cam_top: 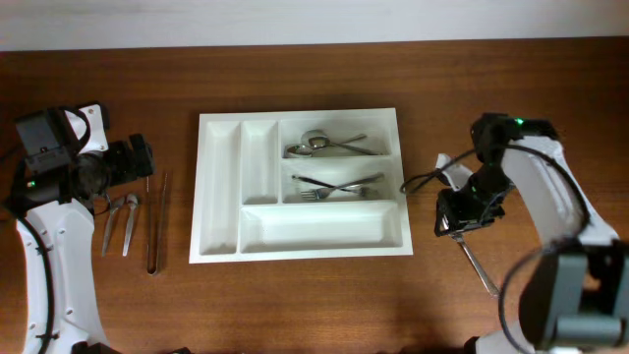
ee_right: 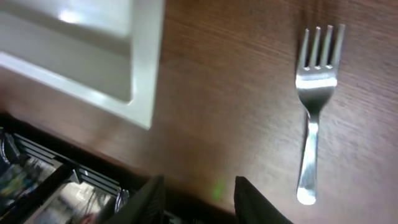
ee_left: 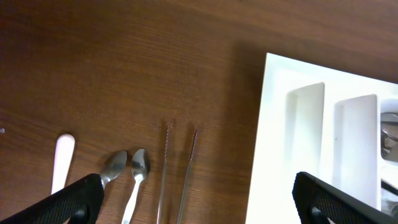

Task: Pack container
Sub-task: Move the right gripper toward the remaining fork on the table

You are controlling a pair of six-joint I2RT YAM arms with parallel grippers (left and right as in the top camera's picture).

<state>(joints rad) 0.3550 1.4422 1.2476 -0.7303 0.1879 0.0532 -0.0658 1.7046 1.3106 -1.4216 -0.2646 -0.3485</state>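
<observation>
The white five-compartment container [cam_top: 295, 253] lies at the table's middle; two spoons [cam_top: 329, 145] are in its top right compartment and two forks [cam_top: 339, 186] in the one below. My left gripper [cam_top: 138, 160] is open and empty, left of the container, over two spoons [ee_left: 126, 167] and thin metal tongs [ee_left: 177, 168] on the table; the container's left edge [ee_left: 273, 124] shows on the right. My right gripper [cam_top: 458, 222] is open and empty, just right of the container [ee_right: 143, 62]. A metal fork [ee_right: 314, 93] lies on the wood beside it.
On the left, the two spoons [cam_top: 123, 221] and the tongs [cam_top: 154, 224] lie parallel on the table. A white handle [ee_left: 62, 155] lies left of the spoons. The fork's handle [cam_top: 482, 270] sticks out below my right gripper.
</observation>
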